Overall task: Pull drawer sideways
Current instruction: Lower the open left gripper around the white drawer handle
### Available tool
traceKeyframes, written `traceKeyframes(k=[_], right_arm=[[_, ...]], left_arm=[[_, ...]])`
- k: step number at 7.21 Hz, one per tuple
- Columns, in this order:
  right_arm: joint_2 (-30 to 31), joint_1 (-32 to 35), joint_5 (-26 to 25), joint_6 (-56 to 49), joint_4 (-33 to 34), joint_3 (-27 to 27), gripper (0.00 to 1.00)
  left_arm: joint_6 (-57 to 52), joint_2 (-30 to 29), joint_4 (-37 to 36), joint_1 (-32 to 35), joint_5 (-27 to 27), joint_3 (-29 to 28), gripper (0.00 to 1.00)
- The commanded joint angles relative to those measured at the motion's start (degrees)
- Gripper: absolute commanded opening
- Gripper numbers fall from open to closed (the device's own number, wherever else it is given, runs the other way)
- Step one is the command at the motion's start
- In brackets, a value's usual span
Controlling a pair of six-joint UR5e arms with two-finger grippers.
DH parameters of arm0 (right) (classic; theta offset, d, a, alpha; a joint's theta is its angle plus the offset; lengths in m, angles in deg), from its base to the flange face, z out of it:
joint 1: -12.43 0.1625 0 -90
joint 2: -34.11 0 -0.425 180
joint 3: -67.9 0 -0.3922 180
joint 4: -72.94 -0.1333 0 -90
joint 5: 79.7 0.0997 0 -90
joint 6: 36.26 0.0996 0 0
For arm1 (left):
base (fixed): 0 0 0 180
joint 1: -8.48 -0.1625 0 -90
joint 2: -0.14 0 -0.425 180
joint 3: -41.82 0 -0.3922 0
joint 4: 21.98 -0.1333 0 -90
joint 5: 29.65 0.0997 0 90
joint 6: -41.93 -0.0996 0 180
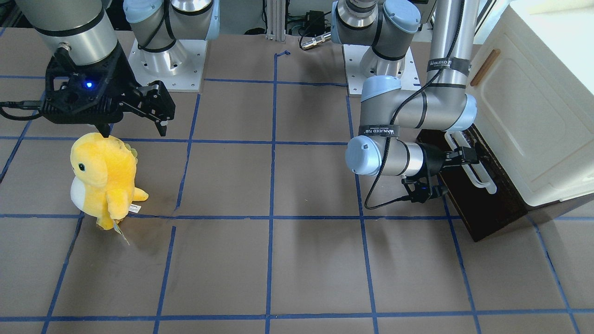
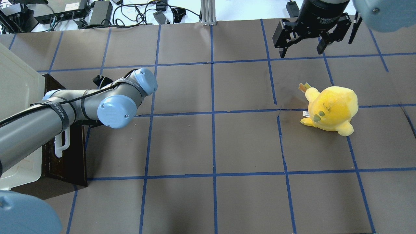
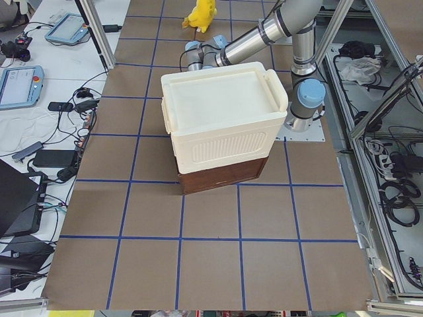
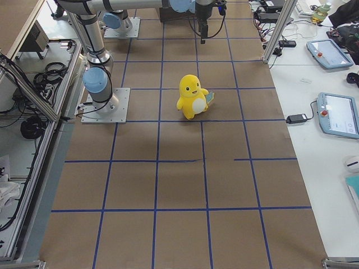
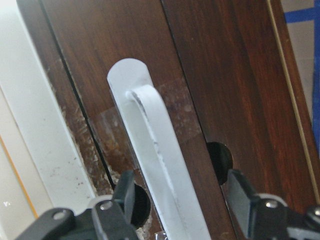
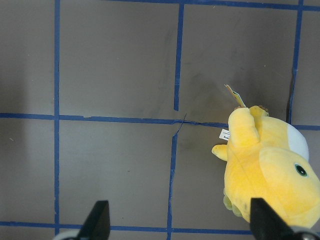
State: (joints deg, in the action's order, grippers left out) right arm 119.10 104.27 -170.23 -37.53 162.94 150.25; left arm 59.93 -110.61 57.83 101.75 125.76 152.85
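The drawer [image 1: 482,208] is the dark brown wood front under the cream cabinet [image 1: 533,116], with a long white bar handle [image 1: 480,178]. My left gripper [image 1: 469,155] is at that handle. In the left wrist view the left gripper [image 5: 180,192] is open, with one finger on each side of the white handle [image 5: 155,145] against the brown front [image 5: 210,75]. No drawer interior shows. My right gripper [image 1: 134,127] is open and empty, hanging above the table; it also shows in the overhead view [image 2: 301,52].
A yellow plush toy [image 1: 104,176] stands on the brown table just below and in front of the right gripper; it also shows in the right wrist view [image 6: 270,170]. Blue tape lines grid the table. The cabinet [image 2: 16,91] stands on the table's left side.
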Motion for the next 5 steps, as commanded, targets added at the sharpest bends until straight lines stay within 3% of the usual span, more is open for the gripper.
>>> traceKeyframes(k=[1,4,5], right_arm=[[0.0,0.0,0.0,0.0,0.0,0.0,1.0],[0.0,0.0,0.0,0.0,0.0,0.0,1.0],[0.0,0.0,0.0,0.0,0.0,0.0,1.0]], left_arm=[[0.1,0.0,0.1,0.0,1.1,0.2,0.71],[0.7,0.0,0.0,-1.2,1.5,0.9,0.68],[0.7,0.0,0.0,-1.5,1.5,1.1,0.59]])
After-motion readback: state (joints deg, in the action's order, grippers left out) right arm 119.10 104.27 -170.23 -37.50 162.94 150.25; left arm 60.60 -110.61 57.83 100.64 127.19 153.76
